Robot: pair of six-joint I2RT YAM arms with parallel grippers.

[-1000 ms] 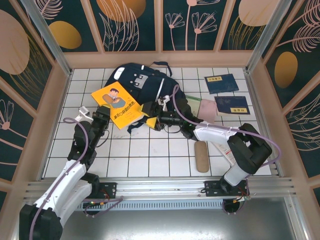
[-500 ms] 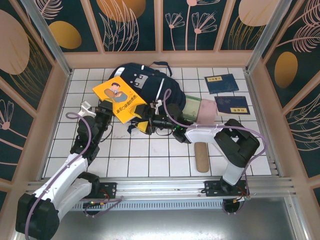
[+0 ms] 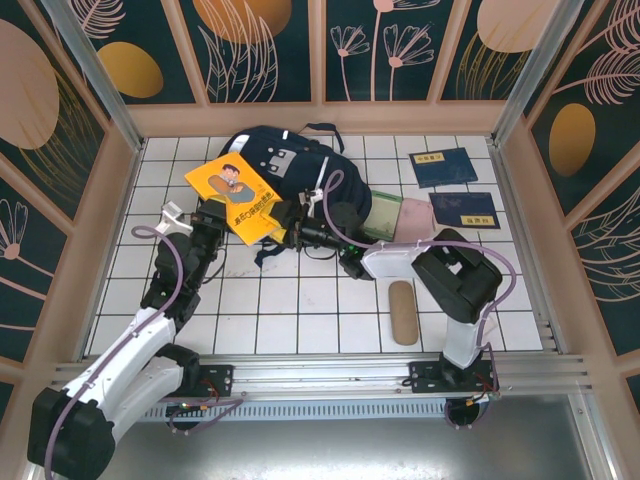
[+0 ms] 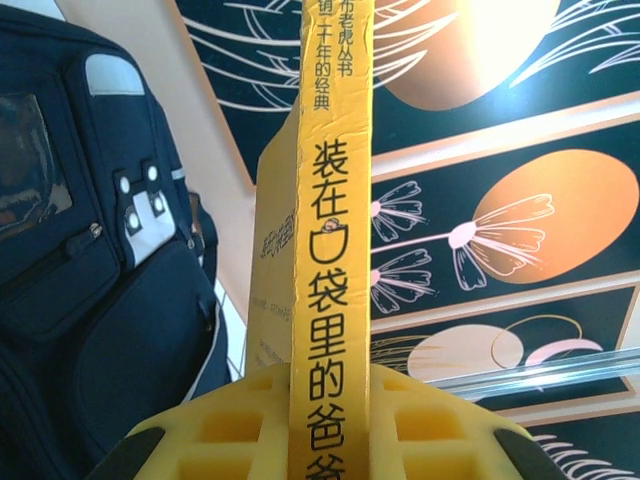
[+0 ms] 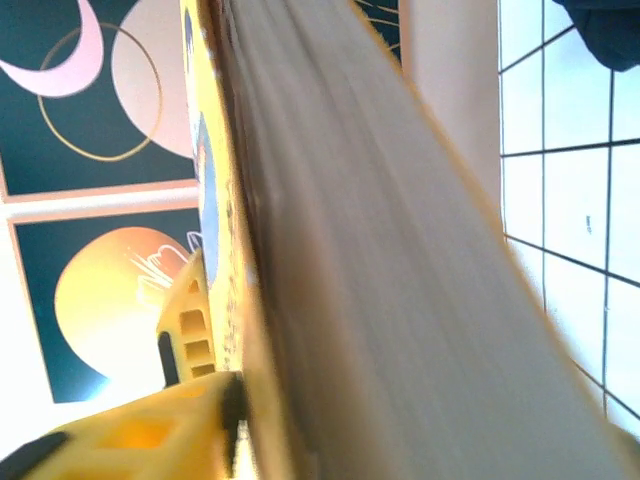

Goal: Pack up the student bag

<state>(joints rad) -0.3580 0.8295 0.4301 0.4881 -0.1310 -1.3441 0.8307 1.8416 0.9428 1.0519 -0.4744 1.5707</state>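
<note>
Holding a yellow picture book point(image 3: 238, 198) by its left side, the left gripper point(image 3: 212, 224) has its yellow fingers point(image 4: 215, 430) shut tight on both covers. In the left wrist view the book's spine stands straight up between them. Just behind the book, in the upper middle of the top view, lies the student bag point(image 3: 292, 160) — big, dark blue, and flat on the white tiled table point(image 3: 300, 300). The right gripper point(image 3: 287, 233) is at the book's lower right corner. One yellow finger point(image 5: 140, 435) sits next to the cover, but I cannot tell if this gripper is squeezing. Farther right lie a green book point(image 3: 380, 215), a pink pouch point(image 3: 413, 215) and two dark blue booklets point(image 3: 447, 167) — and lower down, a brown pencil case point(image 3: 402, 312).
</note>
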